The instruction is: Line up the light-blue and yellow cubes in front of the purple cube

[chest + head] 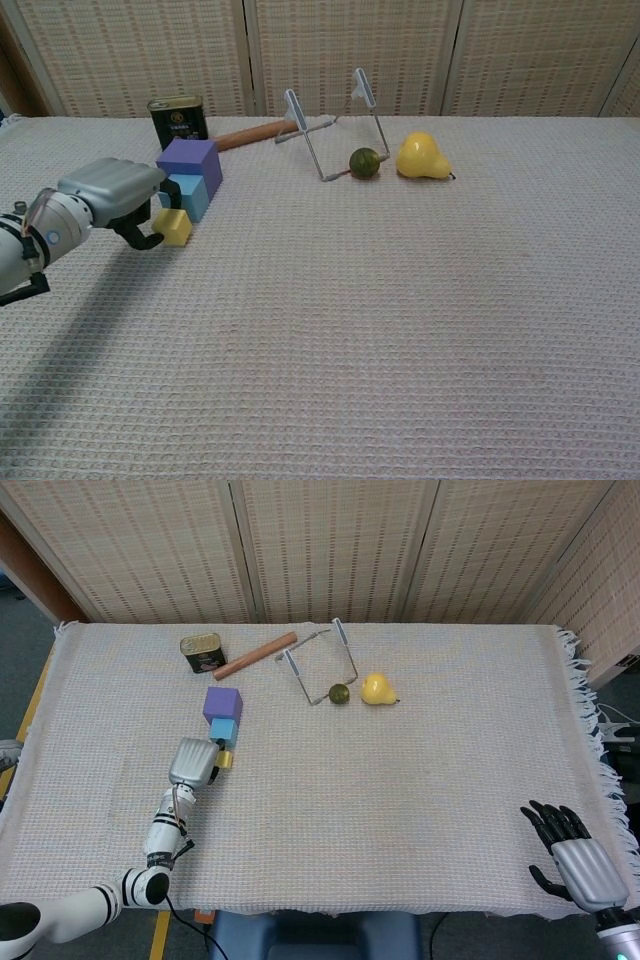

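The left hand [115,195] pinches the yellow cube [173,227] between its fingertips at the left of the chest view, just in front of the light-blue cube [186,194]. The light-blue cube already sits touching the near face of the purple cube [190,161], so two of the three are in line. In the head view, the yellow cube [225,759] shows just below the light-blue cube [223,730], slightly right of the hand [193,762], left of centre of the frame.

The step in hand looks to be setting the yellow cube down. To do it well, the hand should bring the cube squarely onto the line running from purple through light-blue, turn its faces parallel with theirs, lower it flat onto the woven cloth [420,780], and only then part the fingers, drawing back toward the lower left so as not to nudge the row.

The right hand [575,865] rests at the lower right corner of the head view, fingers spread and holding nothing.
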{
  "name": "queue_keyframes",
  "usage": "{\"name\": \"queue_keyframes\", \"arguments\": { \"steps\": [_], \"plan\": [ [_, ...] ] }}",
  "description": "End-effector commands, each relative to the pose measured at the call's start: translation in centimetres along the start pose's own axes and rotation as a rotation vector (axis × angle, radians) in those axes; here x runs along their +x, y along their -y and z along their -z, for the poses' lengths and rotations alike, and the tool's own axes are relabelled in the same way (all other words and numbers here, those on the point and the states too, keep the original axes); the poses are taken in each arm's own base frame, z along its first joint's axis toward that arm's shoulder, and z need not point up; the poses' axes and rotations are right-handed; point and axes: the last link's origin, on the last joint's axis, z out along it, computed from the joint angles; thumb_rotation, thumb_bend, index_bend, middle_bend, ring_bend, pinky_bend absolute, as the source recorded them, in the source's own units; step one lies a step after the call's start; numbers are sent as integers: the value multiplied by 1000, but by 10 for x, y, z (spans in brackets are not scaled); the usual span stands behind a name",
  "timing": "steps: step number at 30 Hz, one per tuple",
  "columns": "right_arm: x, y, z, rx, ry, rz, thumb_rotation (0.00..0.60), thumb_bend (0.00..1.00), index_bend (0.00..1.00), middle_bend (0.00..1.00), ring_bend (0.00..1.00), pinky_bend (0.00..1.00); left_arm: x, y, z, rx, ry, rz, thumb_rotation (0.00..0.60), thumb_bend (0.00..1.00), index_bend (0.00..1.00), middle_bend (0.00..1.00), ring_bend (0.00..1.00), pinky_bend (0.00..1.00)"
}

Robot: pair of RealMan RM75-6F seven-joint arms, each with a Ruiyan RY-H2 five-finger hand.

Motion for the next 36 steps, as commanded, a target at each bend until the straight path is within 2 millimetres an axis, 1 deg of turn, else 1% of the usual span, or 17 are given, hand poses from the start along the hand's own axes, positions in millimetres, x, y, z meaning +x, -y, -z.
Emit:
{"name": "queue_keyframes", "arguments": {
  "steps": [1, 5, 12, 18, 21, 25, 28, 30, 31, 35, 36],
  "plan": [
    [0, 0, 0, 0, 2, 1, 600, 113, 0, 0, 0, 0, 0, -1, -1, 1, -7, 6, 600, 389, 361, 1000, 1000, 1000],
    [0, 0, 0, -1, -1, 1, 600, 114, 0, 0, 0, 0, 1, -3, 0, 0, -20, 11, 600, 384, 336, 1000, 1000, 1000],
    [1, 0, 2, 1, -3, 2, 600, 114, 0, 0, 0, 0, 4, -2, 8, -4, -40, 9, 600, 386, 343, 1000, 1000, 1000],
    [0, 1, 2, 6, 2, 3, 600, 113, 0, 0, 0, 0, 7, 0, 29, -13, -72, 20, 600, 385, 361, 1000, 1000, 1000],
    [1, 3, 4, 13, -2, 3, 600, 114, 0, 0, 0, 0, 7, 0, 43, -13, -95, 52, 600, 385, 377, 1000, 1000, 1000],
    [0, 4, 5, 20, -2, 5, 600, 114, 0, 0, 0, 0, -4, -2, 62, -36, -71, 65, 600, 386, 417, 1000, 1000, 1000],
    [0, 5, 5, 25, 1, 4, 600, 114, 0, 0, 0, 0, -13, -3, 65, -41, -22, 52, 600, 398, 418, 1000, 1000, 1000],
    [1, 5, 5, 26, -1, 3, 600, 113, 0, 0, 0, 0, -17, -2, 64, -40, 3, 41, 600, 420, 390, 1000, 1000, 1000],
    [1, 4, 6, 25, -2, 2, 600, 113, 0, 0, 0, 0, -18, -2, 63, -40, 14, 40, 600, 448, 361, 1000, 1000, 1000],
    [0, 4, 5, 20, 4, 3, 600, 113, 0, 0, 0, 0, -17, -3, 60, -43, 3, 34, 600, 615, 303, 1000, 1000, 1000],
    [0, 3, 5, 20, 8, 2, 600, 113, 0, 0, 0, 0, -17, -3, 60, -43, 4, 36, 600, 640, 293, 1000, 1000, 1000]
  ]
}}
